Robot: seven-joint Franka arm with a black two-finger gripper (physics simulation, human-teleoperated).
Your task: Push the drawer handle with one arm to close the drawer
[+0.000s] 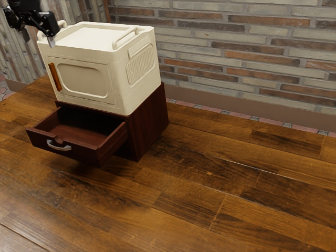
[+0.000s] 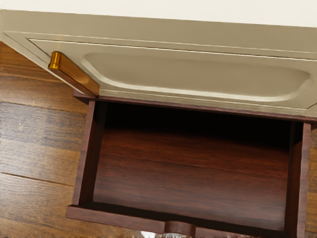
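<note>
Gripper (image 1: 38, 38), black, hangs at the exterior view's upper left, by the top corner of a cream box (image 1: 83, 81); its jaws stand wide apart with nothing held between them. Next to the jaws is the box's top, with raised white rails (image 1: 126, 38); lower down, its closed front door has a recessed panel and an upright amber handle (image 1: 55, 76). The box sits on a dark reddish-brown wooden cabinet (image 1: 149, 123). Well below the jaws, the cabinet's drawer (image 1: 79, 153) stands open, its wood-grained floor visible and its back in deep shadow. A curved silver drawer handle (image 1: 59, 148) is on its front, apart from the jaws. Farthest out are the brown plank surface (image 1: 210, 184) and a brick wall (image 1: 236, 52).
</note>
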